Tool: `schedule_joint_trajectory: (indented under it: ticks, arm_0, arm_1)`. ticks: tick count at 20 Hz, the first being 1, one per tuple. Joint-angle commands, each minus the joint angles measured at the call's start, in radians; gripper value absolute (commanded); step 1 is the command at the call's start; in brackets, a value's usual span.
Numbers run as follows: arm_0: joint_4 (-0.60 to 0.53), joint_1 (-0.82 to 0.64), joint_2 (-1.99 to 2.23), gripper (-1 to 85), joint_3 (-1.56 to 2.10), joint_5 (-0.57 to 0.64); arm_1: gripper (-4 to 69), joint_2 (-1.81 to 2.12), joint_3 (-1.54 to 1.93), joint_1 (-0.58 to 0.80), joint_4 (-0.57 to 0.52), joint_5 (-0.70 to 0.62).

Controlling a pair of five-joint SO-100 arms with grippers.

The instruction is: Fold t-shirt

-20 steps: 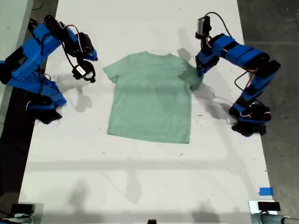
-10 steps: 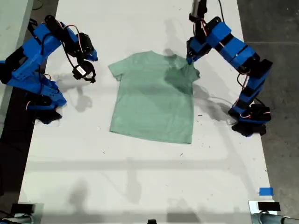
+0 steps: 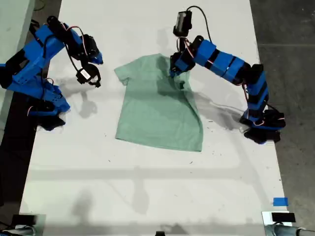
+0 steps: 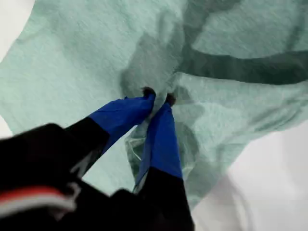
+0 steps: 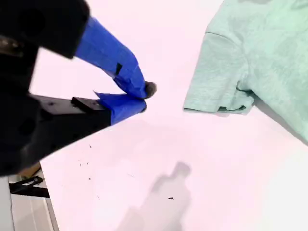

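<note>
Exterior view: pale mint t-shirt (image 3: 157,110) lying flat near the middle of the white desk (image 3: 147,196), neck toward the far edge. My first gripper (image 3: 175,72), reaching in from the exterior view's right, pinching the sleeve and shoulder and carrying them over the chest. Risk here: a thin pinch slipping loose mid-fold, letting the sleeve flop back, or the drag tugging the whole shirt askew.

First wrist view: blue jaws clenched on a bunched ridge of green cloth, a loose flap hanging below. Possibly more than one layer caught, though hard to tell under the folds; then the crease lands crooked.

Second wrist view: my second gripper (image 5: 144,98) hovering over bare desk, jaws closed on nothing, just beside the other sleeve, unable to pin the shirt against sliding.
</note>
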Motion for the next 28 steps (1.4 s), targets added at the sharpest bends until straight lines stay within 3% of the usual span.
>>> schedule_joint_trajectory:
  ticks: [1, 2, 3, 4, 5, 11, 14, 19, 28]
  arm_0:
    - [-0.021, -0.009, 0.003, 0.7, -0.026, 0.002]
    - [-0.021, -0.009, 0.003, 0.7, -0.023, 0.002]
    - [-0.021, -0.009, 0.003, 0.8, -0.020, 0.002]
    - [-0.021, -0.009, 0.003, 1.8, -0.018, 0.003]
    - [-0.021, -0.009, 0.003, 3.5, -0.017, 0.003]
    - [-0.025, -0.011, 0.003, 12.3, -0.015, 0.003]
    - [-0.034, -0.012, 0.003, 14.6, 0.000, 0.003]
    - [-0.107, -0.005, -0.069, 25.7, 0.035, 0.006]
    - [-0.278, -0.051, -0.391, 27.0, 0.008, 0.034]
  arm_1:
    - [-0.8, -0.055, -0.077, -0.037, -0.121, 0.040]
    - [-0.7, -0.086, -0.077, -0.040, -0.147, 0.049]
    - [5.2, -0.104, -0.078, -0.043, -0.163, 0.058]
    - [19.2, -0.109, -0.086, -0.048, -0.161, 0.057]
    - [25.2, -0.100, -0.106, -0.051, -0.133, 0.049]
    - [19.0, 0.161, -0.170, 0.031, 0.179, -0.021]
    - [17.1, 0.354, -0.074, 0.086, 0.287, -0.066]
    - [14.6, 0.600, 0.232, 0.109, 0.270, -0.078]
    - [13.3, 0.735, 0.440, 0.098, 0.219, -0.061]
